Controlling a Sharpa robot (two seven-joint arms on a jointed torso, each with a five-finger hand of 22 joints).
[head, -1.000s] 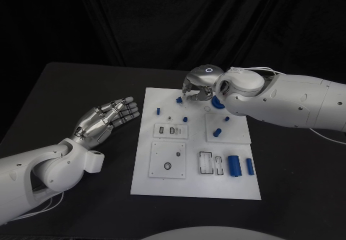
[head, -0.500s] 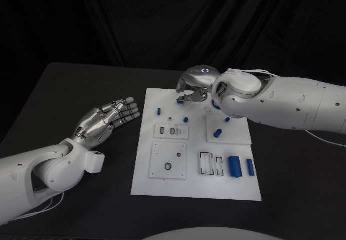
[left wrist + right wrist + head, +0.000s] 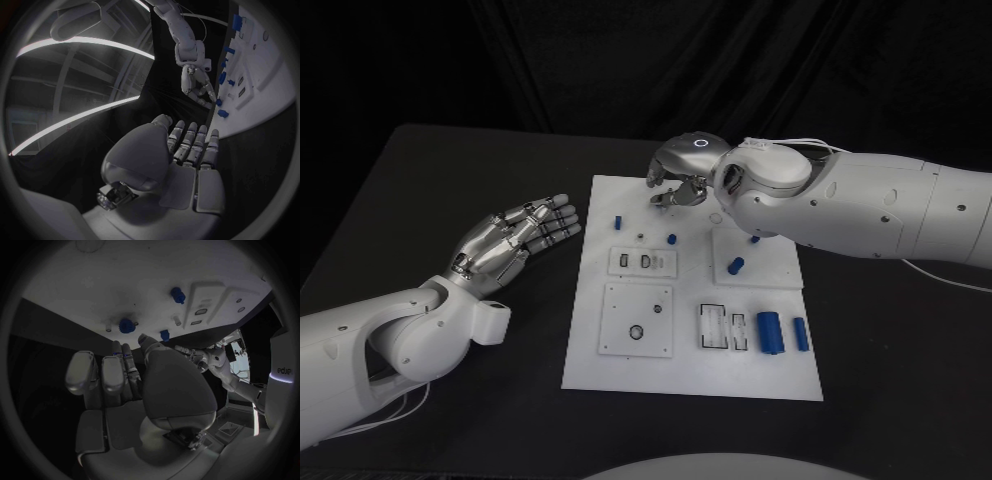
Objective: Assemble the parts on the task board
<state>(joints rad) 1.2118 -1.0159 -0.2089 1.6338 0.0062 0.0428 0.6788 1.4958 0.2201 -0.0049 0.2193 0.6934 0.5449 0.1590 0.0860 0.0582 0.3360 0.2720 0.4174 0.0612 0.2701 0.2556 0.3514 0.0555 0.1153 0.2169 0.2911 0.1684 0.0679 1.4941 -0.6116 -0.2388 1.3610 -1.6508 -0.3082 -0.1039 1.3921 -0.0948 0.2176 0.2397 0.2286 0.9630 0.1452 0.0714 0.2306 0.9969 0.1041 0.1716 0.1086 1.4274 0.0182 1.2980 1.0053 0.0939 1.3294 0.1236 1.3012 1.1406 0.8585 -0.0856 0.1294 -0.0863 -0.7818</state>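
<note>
The white task board lies in the middle of the black table. My right hand hovers low over its far left part, fingers curled down. In the right wrist view its fingertips and thumb reach a blue toothed part lying on the board. Whether they grip it is unclear. Two more blue pegs stand nearby. My left hand hovers palm up left of the board, fingers spread, holding nothing.
Small blue pegs stand on the board. A large blue cylinder and a thinner one lie at its near right. White inset plates with slots sit on the board's left half.
My right hand has shifted a little to the left along the board's far edge, now covering the blue pieces there. The left arm has not moved.
</note>
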